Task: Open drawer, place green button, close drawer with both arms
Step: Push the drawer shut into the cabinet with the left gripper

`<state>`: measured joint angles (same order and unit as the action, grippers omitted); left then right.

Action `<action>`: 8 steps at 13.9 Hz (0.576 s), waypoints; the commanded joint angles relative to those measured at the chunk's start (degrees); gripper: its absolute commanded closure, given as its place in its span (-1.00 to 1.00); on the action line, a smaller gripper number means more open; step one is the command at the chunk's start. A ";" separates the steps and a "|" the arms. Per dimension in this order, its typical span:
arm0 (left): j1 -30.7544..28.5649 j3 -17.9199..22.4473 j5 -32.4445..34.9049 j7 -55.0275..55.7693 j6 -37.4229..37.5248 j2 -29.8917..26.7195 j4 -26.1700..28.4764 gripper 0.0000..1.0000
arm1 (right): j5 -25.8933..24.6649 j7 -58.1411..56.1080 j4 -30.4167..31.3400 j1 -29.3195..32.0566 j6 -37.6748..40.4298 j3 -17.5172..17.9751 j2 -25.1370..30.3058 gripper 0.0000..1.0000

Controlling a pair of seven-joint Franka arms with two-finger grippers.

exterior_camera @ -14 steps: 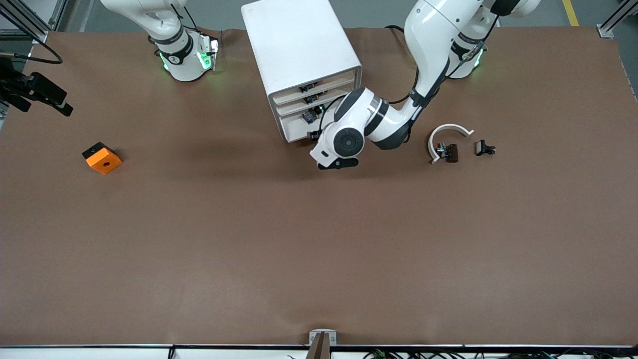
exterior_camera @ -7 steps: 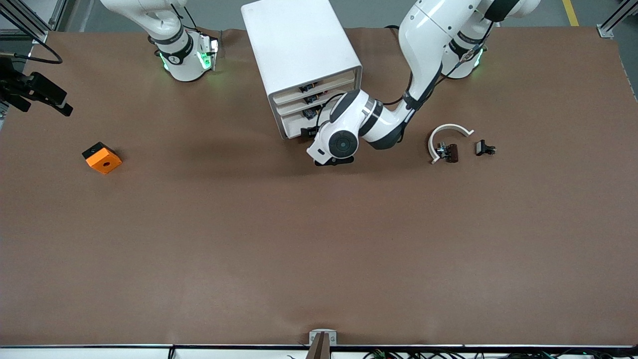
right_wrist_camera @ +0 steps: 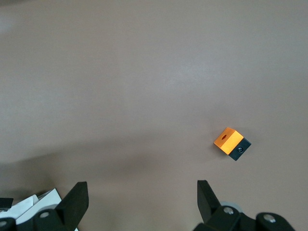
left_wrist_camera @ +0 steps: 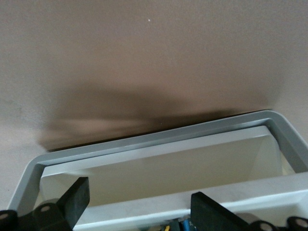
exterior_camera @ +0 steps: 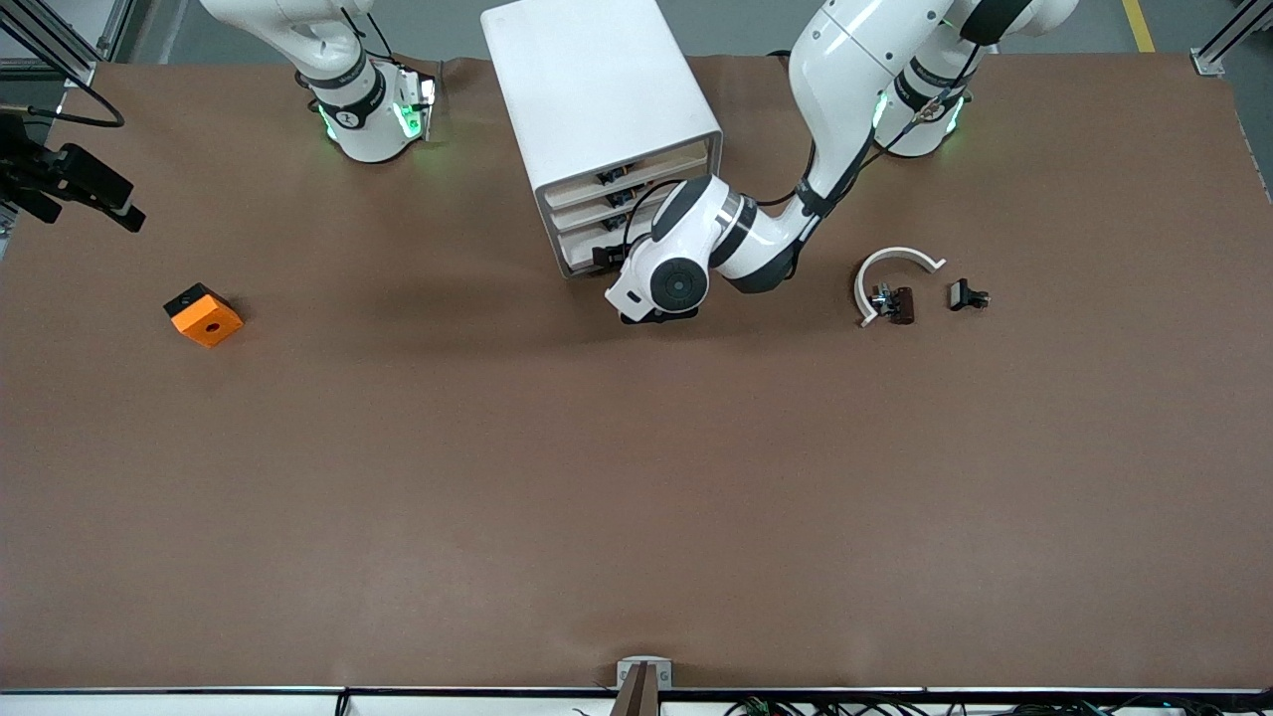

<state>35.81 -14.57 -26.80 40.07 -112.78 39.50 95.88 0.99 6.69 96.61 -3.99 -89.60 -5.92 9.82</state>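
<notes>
Left arm reaching for the cabinet front, drawers all shut.

The left gripper (left_wrist_camera: 137, 204), fingers apart, is hovering at the white cabinet (exterior_camera: 597, 89), facing its lower drawers; the drawer (exterior_camera: 589, 251) is not yet pulled out. The right gripper (right_wrist_camera: 139, 204), fingers apart, is waiting over bare table near the orange cube (right_wrist_camera: 232, 143). No green-capped button can be made out. Likely risks: catching a neighbouring drawer, or shoving the cabinet.
</notes>
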 commanded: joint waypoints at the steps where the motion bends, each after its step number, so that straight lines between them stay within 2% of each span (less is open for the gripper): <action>1: 2.06 -0.02 -3.07 -0.08 0.10 1.11 -1.92 -1.00 | -0.99 -0.62 -1.69 1.09 0.75 0.73 -0.86 -1.00; 5: 2.94 -0.02 -4.93 0.10 -0.16 1.73 -3.50 -1.00 | -0.99 -0.62 -1.60 1.09 0.83 0.73 -0.86 -1.00; 8: 1.46 0.60 -4.14 0.80 1.15 0.76 -4.38 -1.00 | -0.99 -0.62 -1.60 1.09 0.83 0.73 -0.86 -1.00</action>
<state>37.78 -14.50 -30.53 40.22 -112.89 39.99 93.33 0.99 6.69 96.59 -3.98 -89.60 -5.92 9.82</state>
